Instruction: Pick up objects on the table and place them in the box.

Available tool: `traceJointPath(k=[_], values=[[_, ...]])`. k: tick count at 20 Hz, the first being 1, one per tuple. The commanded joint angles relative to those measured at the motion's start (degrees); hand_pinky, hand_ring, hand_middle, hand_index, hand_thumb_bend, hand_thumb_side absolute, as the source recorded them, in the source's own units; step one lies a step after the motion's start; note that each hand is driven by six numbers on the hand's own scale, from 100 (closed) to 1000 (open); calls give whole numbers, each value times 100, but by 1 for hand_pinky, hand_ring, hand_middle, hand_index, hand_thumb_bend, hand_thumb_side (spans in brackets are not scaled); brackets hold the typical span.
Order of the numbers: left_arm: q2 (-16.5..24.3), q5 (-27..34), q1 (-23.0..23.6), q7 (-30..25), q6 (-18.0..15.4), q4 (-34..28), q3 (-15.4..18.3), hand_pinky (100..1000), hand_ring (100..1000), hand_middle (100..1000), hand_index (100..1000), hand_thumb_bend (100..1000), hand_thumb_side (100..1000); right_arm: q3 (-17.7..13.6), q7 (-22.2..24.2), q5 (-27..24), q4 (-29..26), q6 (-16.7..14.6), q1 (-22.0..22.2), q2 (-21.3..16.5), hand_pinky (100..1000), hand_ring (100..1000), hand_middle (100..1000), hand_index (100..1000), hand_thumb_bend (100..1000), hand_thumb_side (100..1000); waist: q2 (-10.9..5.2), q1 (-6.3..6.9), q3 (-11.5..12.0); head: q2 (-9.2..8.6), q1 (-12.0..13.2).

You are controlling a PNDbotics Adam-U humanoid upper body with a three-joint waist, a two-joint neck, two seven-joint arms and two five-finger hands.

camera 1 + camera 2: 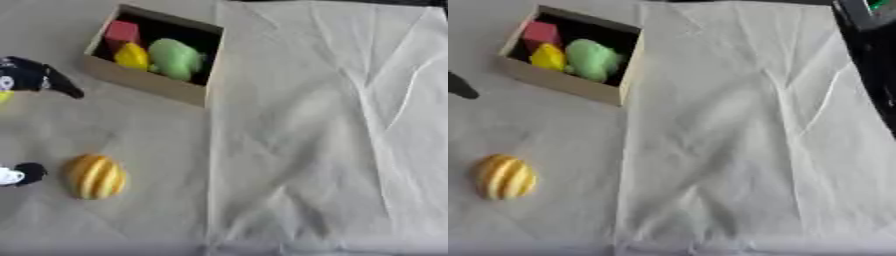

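A creased white cloth [324,130] covers the table's [149,125] right part.

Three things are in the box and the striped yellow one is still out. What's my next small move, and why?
Probably bring the left robot hand down toward the yellow striped object. It is lying outside the box, which already holds red, yellow and green pieces, and it sits on the left side, close to that hand.

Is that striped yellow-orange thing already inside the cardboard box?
No: the striped yellow-orange thing lies on the table, well apart from the box, which holds a red, a yellow and a green item.
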Motion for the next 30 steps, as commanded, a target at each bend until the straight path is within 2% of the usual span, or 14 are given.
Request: traceJointPath(k=[1, 5, 11, 19, 20, 21, 23, 30], values=[[-55, -13, -155, -319, 111, 178, -114, 876, 932, 836, 914, 454, 100, -92, -58, -52, -10, 8, -41, -99, 795, 800, 695, 821, 100, 517, -129, 96, -9, 23, 43], [-152, 82, -186, -695, 127, 383, -267, 883, 938, 833, 907, 419, 100, -95, -76, -63, 12, 17, -23, -88, 795, 800, 694, 821, 100, 527, -120, 96, -17, 23, 58], [-145, 4, -123, -801, -144, 552, -513, 888, 926, 833, 889, 366, 100, -96, -92, -89, 58, 21, 6, -53, 794, 799, 692, 820, 100, 555, -101, 108, -32, 23, 81], [-148, -625, -108, -803, -780, 732, -584, 890, 897, 830, 893, 466, 100, -112, -142, -137, 107, 11, 34, -21, 794, 795, 686, 815, 100, 586, -107, 113, -38, 23, 93], [-159, -729, -112, -803, -867, 736, -568, 888, 894, 832, 897, 449, 100, -110, -143, -145, 113, 8, 41, -18, 794, 794, 684, 815, 100, 548, -109, 113, -36, 23, 90], [-171, -828, -117, -803, -949, 737, -549, 885, 893, 828, 897, 475, 100, -107, -142, -151, 120, 7, 48, -15, 794, 794, 684, 815, 100, 592, -110, 112, -34, 23, 90], [-207, -979, -122, -803, -1083, 758, -528, 882, 892, 834, 902, 477, 100, -106, -143, -161, 132, 5, 63, -7, 793, 793, 681, 814, 100, 600, -111, 111, -34, 23, 89], [-540, -1172, -216, -747, -1223, 1198, -652, 874, 891, 836, 902, 447, 100, -98, -143, -167, 193, -5, 44, 52, 794, 790, 677, 814, 100, 607, -108, 103, -50, 23, 115]])
